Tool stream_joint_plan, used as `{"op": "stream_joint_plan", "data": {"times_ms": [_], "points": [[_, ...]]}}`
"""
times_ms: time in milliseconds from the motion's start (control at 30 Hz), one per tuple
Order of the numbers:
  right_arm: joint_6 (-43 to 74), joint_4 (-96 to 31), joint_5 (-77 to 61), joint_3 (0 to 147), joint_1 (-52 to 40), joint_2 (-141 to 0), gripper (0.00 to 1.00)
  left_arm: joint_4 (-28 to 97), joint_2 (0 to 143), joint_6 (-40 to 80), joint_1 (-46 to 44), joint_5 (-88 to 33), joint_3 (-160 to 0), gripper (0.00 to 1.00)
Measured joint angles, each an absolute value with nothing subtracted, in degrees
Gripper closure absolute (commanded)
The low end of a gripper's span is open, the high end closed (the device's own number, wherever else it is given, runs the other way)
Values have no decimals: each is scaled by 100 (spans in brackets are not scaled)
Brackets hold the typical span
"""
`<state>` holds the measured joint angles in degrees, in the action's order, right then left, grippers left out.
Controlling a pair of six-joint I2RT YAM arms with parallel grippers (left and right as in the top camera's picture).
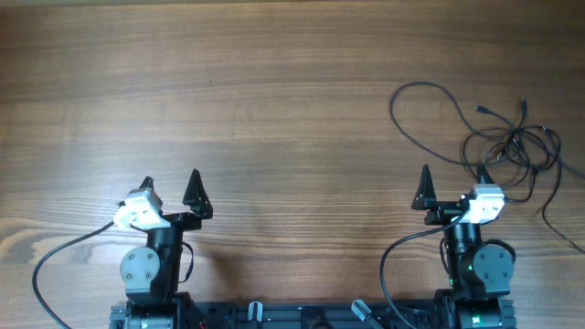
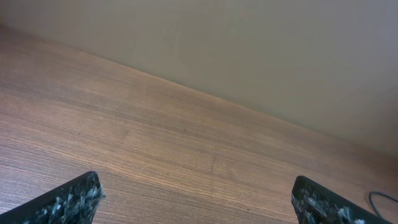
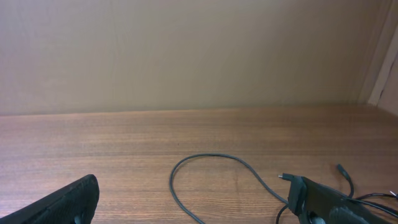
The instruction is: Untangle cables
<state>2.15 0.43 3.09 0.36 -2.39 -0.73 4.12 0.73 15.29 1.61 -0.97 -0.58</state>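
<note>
The thin black cables point(image 1: 512, 146) lie tangled at the far right of the wooden table, with a wide loop point(image 1: 425, 114) running out to the left and small plug ends point(image 1: 523, 106) at the back. In the right wrist view the loop point(image 3: 217, 168) and a plug point(image 3: 283, 177) lie just ahead of the fingers. My right gripper point(image 1: 454, 179) is open and empty, just in front of the tangle's near edge. My left gripper point(image 1: 171, 185) is open and empty over bare wood at the left; only a bit of cable point(image 2: 384, 200) shows at its view's right edge.
A plain wall stands beyond the table's far edge point(image 3: 186, 112). Thicker black arm wires point(image 1: 55, 256) curve beside each arm base at the front. One cable strand point(image 1: 558, 219) trails toward the right front edge.
</note>
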Motion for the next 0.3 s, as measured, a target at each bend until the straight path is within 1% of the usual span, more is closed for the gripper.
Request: {"op": "stream_joint_plan", "data": {"times_ms": [300], "points": [[217,43,307,36,-239,-73,0,412,73,1529,161,-97,-58,0]]}}
